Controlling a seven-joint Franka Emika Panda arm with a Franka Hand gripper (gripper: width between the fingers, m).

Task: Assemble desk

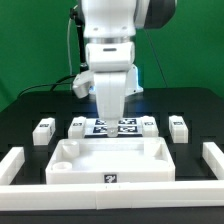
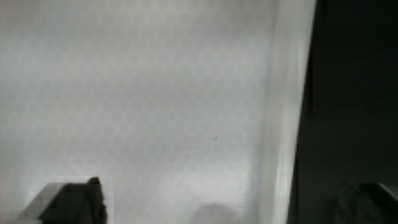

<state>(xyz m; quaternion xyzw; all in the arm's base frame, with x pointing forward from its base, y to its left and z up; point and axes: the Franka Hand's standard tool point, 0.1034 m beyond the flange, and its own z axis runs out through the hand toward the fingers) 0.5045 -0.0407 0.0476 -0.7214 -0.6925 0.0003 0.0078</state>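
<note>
Desk top: the white plastic, rimmed, rectangular tabletop panel (image 1: 75, 176) lies flat on the table with its hollow side up, at the front of the exterior view. A small black-and-white square tag sits on its near wall.

Desk legs: four small white square-section leg blocks (image 1: 76, 126), each with a tag, lie loose in a row just behind the tabletop panel's far wall. Two are toward the exterior view's left, the outer one being a block (image 1: 43, 130) past the panel's corner. Two are toward its right, an inner block (image 1: 148, 125) and an outer block (image 1: 178, 127).

Board: the thin flat white marker board (image 1: 112, 126) lies behind the panel's far wall, between the two inner blocks.

My gripper: my gripper (image 2: 217, 205) hangs over the panel's far wall, one finger on either side of it. My dark fingers (image 2: 71, 203) stand wide apart with nothing clamped between them.

My arm: the white arm (image 1: 108, 70) comes straight down over the panel's far wall and leaves my fingertips in sight in the exterior view.

Under me: a plain white surface fills most of the wrist view, with a dark band along one side. It is the tabletop panel.

Rails: long white angled border rails flank the panel, one rail (image 1: 12, 165) on the exterior view's left and another rail (image 1: 212, 158) on its right, both apart from it.

Surface: a matte black table (image 1: 25, 115).

Room: a plain green backdrop (image 1: 30, 40) stands behind the table.
</note>
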